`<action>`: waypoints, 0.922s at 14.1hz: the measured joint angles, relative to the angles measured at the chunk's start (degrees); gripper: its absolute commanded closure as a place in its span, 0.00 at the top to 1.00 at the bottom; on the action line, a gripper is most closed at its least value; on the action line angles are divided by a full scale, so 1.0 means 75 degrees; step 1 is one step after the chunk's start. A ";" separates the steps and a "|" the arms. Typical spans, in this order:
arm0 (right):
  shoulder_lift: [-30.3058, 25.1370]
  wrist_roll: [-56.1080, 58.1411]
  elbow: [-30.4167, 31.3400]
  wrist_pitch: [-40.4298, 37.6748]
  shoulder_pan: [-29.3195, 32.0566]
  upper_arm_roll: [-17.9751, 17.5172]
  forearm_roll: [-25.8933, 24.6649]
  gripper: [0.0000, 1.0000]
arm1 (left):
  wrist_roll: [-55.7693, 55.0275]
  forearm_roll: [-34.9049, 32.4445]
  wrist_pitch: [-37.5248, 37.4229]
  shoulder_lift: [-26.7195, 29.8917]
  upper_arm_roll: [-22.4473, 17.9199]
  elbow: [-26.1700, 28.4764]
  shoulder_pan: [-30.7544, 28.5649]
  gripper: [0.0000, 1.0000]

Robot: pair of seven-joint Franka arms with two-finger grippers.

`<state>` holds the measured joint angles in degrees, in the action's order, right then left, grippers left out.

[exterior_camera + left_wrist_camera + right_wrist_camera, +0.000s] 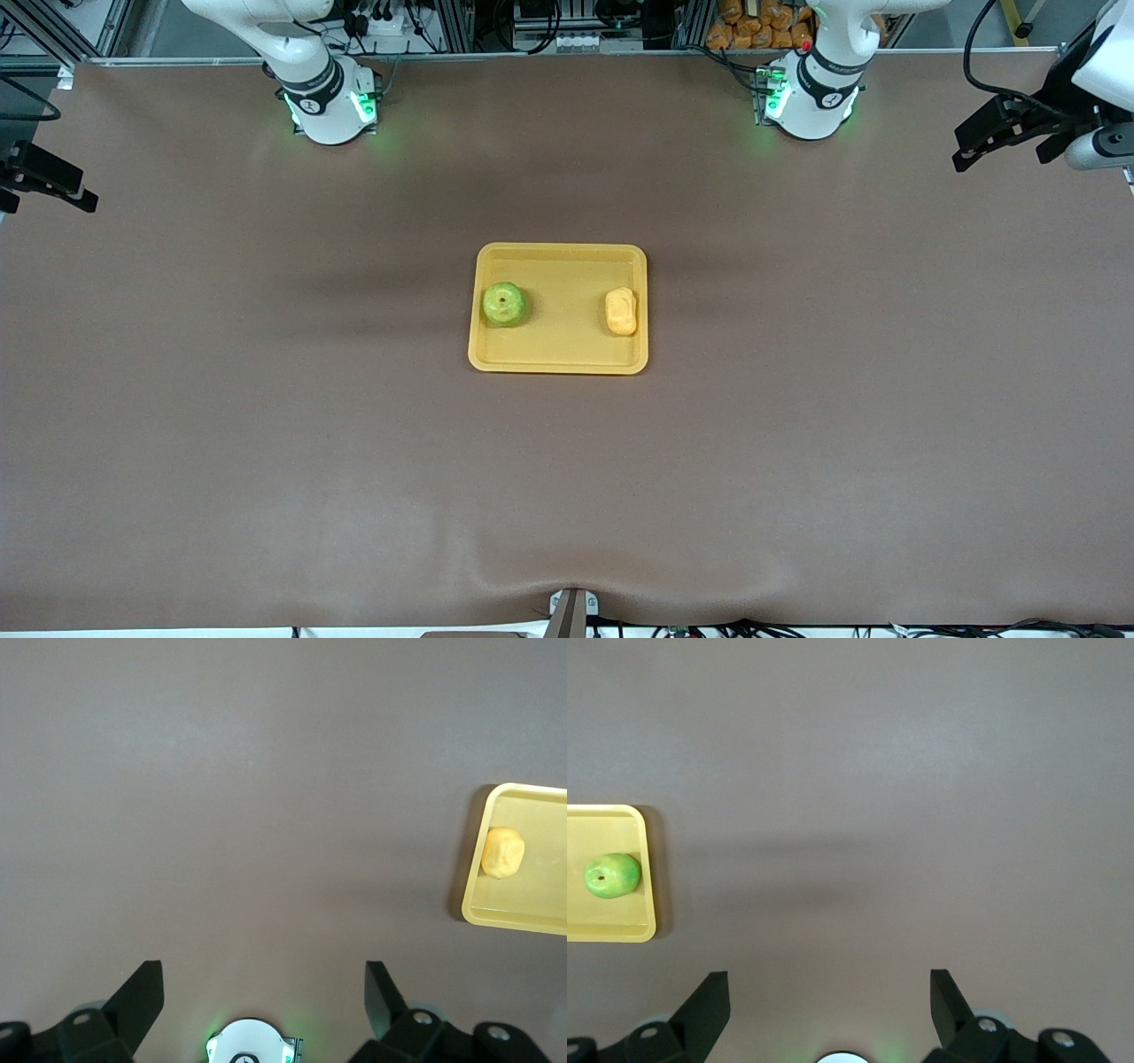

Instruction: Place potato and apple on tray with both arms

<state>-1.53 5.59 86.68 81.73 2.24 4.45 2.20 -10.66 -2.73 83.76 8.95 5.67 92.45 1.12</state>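
Observation:
The yellow-orange tray (558, 354) lies in the middle of the table. The green apple (505, 304) sits in it toward the right arm's end, and the yellow potato (621, 312) sits in it toward the left arm's end. My left gripper (966, 151) is up over the table's left-arm end, open and empty; its wrist view (263, 992) shows the tray's rim (532, 920) and the potato (503, 852). My right gripper (84, 193) is up over the table's right-arm end, open and empty; its wrist view (828, 997) shows the tray (620, 928) and the apple (611, 875).
The brown mat (266, 399) covers the whole table. The right arm's base (328, 106) and the left arm's base (811, 97) stand along the edge farthest from the front camera. Orange packets (753, 27) sit off the table past that edge.

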 measured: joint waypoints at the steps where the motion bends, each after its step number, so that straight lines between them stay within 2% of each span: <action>1: 0.0000 0.0078 0.0049 0.0034 0.0003 0.0022 -0.0002 1.00 | 0.0000 0.0000 0.0032 -0.0002 0.0000 0.0001 -0.0001 1.00; 13: -0.0006 0.0231 0.0065 0.0194 -0.0032 -0.0038 -0.0054 1.00 | 0.0000 0.0000 0.0056 -0.0057 -0.0001 0.0037 -0.0002 1.00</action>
<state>-1.57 7.32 87.17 83.18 2.00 4.16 1.79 -10.66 -2.73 84.18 8.52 5.67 92.73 1.11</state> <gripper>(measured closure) 0.000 0.000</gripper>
